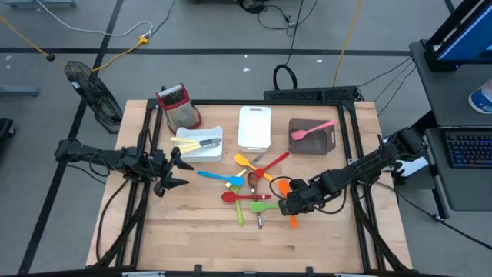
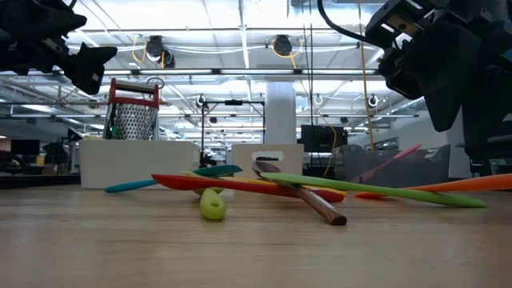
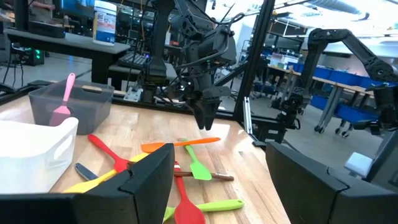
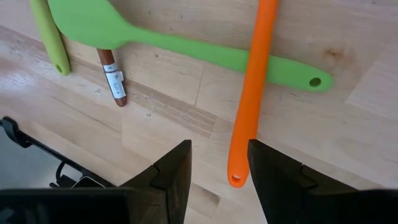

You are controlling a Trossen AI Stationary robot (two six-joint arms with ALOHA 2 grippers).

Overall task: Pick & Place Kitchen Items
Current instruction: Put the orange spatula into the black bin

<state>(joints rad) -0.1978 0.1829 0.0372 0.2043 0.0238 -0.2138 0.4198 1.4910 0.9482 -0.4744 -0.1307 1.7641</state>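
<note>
- Wooden worktop [image 1: 192,231] — carrying a white tray [image 1: 201,150], a brown tray [image 1: 313,138] with a pink spatula [image 1: 314,129] in it, and a loose heap of utensils at centre.
- Left claw [image 1: 178,173] — spread wide, empty, hanging above the worktop near the white tray.
- Right claw [image 4: 219,171] — fingers parted, straddling the handle end of the orange spatula [image 4: 250,93], which lies flat on the wood across the green spatula [image 4: 155,37].
</note>
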